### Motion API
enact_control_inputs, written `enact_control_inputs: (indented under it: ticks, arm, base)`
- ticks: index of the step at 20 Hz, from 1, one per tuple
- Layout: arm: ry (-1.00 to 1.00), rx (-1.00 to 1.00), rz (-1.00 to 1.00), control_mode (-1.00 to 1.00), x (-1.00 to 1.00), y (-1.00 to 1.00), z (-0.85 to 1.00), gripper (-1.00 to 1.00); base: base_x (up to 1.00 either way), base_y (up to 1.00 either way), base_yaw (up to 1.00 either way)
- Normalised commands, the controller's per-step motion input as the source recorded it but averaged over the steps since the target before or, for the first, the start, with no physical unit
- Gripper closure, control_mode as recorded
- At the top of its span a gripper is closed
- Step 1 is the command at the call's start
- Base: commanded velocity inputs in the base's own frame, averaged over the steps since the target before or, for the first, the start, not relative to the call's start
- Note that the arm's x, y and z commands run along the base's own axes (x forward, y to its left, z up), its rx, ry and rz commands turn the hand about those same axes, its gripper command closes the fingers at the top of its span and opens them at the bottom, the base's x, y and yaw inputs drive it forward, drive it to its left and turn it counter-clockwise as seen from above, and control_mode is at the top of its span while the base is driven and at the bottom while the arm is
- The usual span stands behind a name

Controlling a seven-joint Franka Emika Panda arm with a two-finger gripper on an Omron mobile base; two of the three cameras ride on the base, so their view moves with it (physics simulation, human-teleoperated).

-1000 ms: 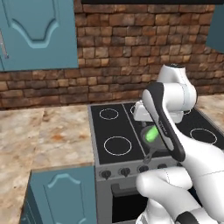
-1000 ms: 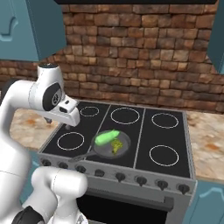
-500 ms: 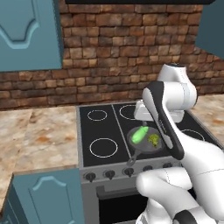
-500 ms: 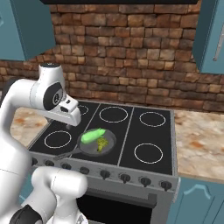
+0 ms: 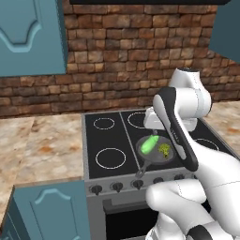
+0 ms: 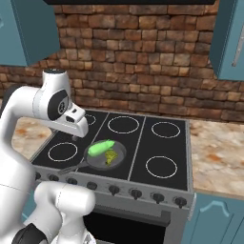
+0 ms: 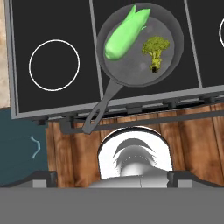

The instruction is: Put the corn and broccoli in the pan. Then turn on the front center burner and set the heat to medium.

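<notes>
The dark grey pan sits on the front center burner of the black cooktop, its long handle pointing toward the stove's front edge. The bright green corn and the small bumpy broccoli both lie inside it, side by side. The pan and corn also show from the right base. My gripper hangs near the stove's front edge, in front of the pan and apart from it. In the hand view my gripper is open and empty, its tips wide apart.
A row of dark knobs runs along the stove's front. White-ringed burners mark the side panels. Marbled counters flank the stove, teal cabinets hang above, and a brick wall stands behind.
The base has driven, so both base views shifted and the stove sits differently in them. The arm keeps its pose. Corn and broccoli still lie in the pan.
</notes>
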Motion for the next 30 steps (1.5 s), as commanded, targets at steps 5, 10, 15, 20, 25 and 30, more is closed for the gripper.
enact_control_inputs:
  ticks: [5,10,15,20,25,30]
  arm:
    - [0.00,0.00,0.00,1.00,0.00,0.00,0.00,-1.00]
    - [0.00,0.00,0.00,1.00,0.00,0.00,0.00,-1.00]
    - [0.00,0.00,0.00,1.00,0.00,0.00,0.00,-1.00]
    - [0.00,0.00,0.00,1.00,0.00,0.00,0.00,-1.00]
    - [0.00,0.00,0.00,1.00,0.00,0.00,0.00,-1.00]
    - [0.00,0.00,0.00,1.00,0.00,0.00,0.00,-1.00]
  base:
    - [0.00,0.00,0.00]
    - [0.00,0.00,0.00]
    - [-0.03,-0.32,-0.01]
    - [0.08,-0.57,0.00]
    - [0.31,-0.72,0.01]
    - [0.53,-0.46,0.07]
